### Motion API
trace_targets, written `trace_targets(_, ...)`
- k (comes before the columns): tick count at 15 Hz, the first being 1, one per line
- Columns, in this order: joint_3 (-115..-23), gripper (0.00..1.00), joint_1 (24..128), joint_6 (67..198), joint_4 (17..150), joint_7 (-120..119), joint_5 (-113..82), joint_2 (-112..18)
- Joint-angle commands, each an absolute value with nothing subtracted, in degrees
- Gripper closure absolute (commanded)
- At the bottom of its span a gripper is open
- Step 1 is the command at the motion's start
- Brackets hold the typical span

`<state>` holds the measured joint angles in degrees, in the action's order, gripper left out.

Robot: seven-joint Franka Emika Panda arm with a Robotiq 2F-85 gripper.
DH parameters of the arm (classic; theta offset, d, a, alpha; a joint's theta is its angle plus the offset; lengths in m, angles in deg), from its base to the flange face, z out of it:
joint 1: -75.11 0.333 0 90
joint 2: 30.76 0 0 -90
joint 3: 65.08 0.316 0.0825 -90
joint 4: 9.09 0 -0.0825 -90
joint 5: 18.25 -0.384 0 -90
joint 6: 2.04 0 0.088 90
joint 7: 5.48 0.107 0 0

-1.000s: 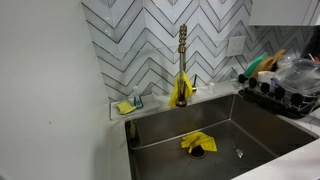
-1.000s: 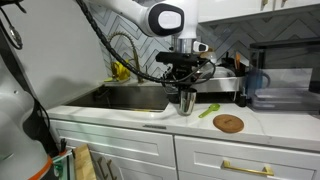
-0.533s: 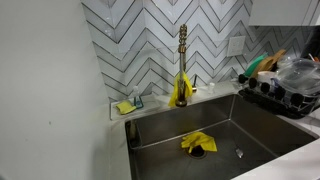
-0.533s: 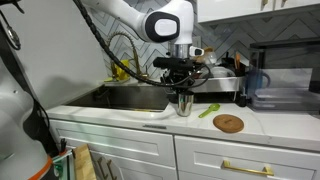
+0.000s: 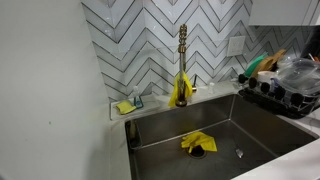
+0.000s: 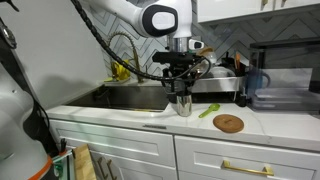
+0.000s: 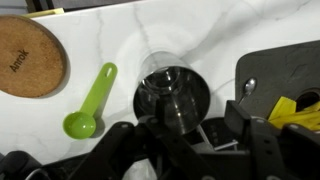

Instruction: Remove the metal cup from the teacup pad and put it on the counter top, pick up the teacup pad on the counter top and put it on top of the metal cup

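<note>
Hovering with hand (image 6: pixel 182 91) just over cup (image 6: pixel 184 103), set on table (image 6: pixel 200 123) beside pad (image 6: pixel 228 123), off it to free pad for lifting. Hand is open, not gripping.

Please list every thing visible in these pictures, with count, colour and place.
shiny metal cup: one, silver, upright on white counter top.
round cork teacup pad: one, brown, flat on counter top, apart from cup.
plastic spoon: one, green, between pad and cup.
stainless steel sink basin: one, grey, set into counter top.
crumpled rubber glove: one, yellow, on sink floor.
tall faucet: one, gold, behind sink.
draped cloth: one, yellow, hanging at faucet base.
sponge: one, yellow, on ledge by tiled wall.
dish rack: one, black, beside sink.
robot gripper: one, black, just above cup; open.
</note>
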<state>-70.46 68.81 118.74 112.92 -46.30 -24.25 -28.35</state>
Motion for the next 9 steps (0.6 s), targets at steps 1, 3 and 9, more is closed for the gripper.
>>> trace_targets(1, -71.5, 0.03, 68.84, 114.75, 111.23, -45.97, -25.38, -25.05)
trace_targets(3, -72.8, 0.0, 68.28, 111.09, 108.9, -46.18, -27.49, -23.83)
trace_targets(9, -81.93, 0.0, 62.22, 111.86, 106.46, -45.19, -30.31, -25.94)
